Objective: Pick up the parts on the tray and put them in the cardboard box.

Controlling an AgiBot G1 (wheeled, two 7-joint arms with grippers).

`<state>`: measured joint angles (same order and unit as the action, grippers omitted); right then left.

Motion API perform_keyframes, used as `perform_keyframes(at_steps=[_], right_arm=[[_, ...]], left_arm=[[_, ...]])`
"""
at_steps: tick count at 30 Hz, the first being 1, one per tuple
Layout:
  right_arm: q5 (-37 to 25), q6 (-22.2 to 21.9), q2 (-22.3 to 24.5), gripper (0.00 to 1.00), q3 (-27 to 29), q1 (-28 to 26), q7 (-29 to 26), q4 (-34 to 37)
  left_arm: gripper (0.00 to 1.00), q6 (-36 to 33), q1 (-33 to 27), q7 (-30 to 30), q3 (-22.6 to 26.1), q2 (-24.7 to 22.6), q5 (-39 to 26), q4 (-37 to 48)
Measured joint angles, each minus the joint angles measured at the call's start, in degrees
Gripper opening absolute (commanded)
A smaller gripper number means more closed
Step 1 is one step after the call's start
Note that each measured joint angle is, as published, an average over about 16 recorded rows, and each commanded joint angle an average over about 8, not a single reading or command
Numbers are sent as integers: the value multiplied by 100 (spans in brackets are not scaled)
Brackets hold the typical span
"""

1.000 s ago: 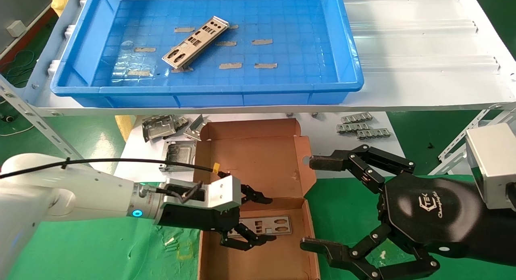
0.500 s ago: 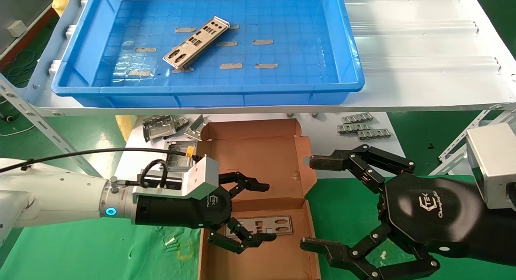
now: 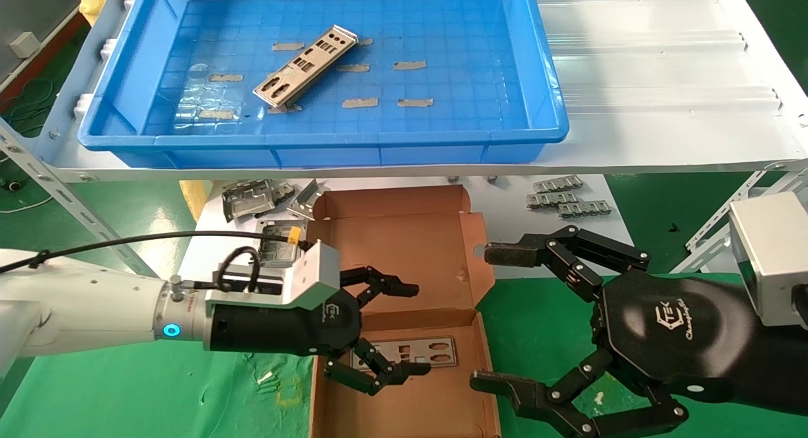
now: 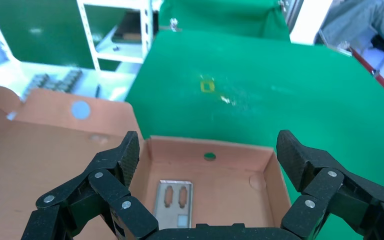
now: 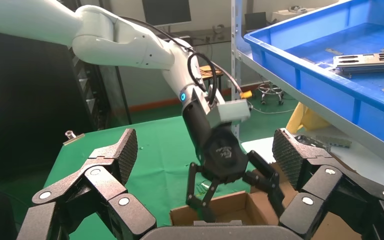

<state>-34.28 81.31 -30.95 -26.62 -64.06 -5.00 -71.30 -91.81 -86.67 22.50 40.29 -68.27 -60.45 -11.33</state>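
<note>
Over the near compartment of the plain brown corrugated cardboard box (image 3: 404, 261), the left gripper (image 3: 394, 331) hangs with its black fingers spread wide and nothing between them; one thin silver-grey metal plate with cutouts (image 3: 410, 353) lies flat on the box floor right below it, against the fold that divides the compartment from the lid. The right gripper (image 3: 499, 318) waits just off the box's right edge, also wide open and empty. Up on the white shelf, the large shallow bright blue plastic tray (image 3: 543, 78) holds one more long perforated plate (image 3: 305, 65), lying slantwise toward the tray's left half, one long edge seeming propped on a strip of grey tape. That plate looks light, stiff and slick, thin enough to be hard to pinch off a flat floor; the raised long edge, near mid-length, seems the best place to grip, taken gently to avoid bending. Chunky grey brackets (image 3: 252, 198) and small ribbed strips (image 3: 565, 195) lie on the lower surface.
</note>
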Motion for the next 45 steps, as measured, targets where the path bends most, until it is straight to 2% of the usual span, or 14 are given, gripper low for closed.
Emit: perform_keyframes(at_steps=[45], right_arm=[[0,0,0,100,0,0,0,0]], left_arm=[[100,484,1992,-2638,-1925,2638,1475,-4938]])
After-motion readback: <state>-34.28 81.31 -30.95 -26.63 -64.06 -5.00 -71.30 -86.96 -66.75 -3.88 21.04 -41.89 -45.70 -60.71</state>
